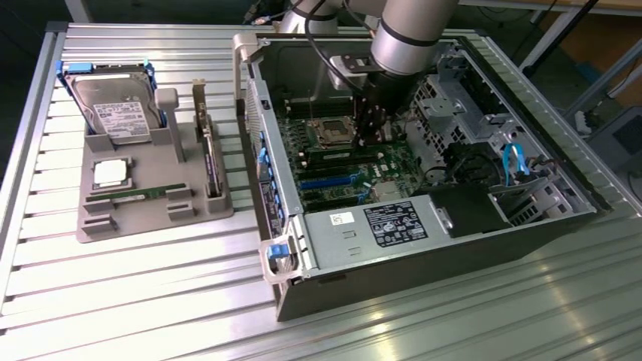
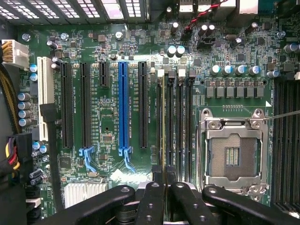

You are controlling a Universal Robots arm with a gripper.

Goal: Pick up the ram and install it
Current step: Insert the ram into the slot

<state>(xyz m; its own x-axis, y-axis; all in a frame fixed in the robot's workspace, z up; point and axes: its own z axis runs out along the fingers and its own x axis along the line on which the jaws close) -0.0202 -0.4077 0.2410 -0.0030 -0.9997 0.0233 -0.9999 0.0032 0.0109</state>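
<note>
Gripper (image 2: 163,177) pinching the ram (image 2: 162,122) edge-on, over the memory slots (image 2: 180,126) beside the processor socket (image 2: 233,157)

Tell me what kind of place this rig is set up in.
Probably a lab or workshop bench for PC assembly: an open computer case lies on a slatted metal table, beside a grey fixture holding a hard drive and a processor.

surface: ribbed metal table (image 1: 140,301) | floor (image 1: 18,113): dark | light: glare on table's near slats
</note>
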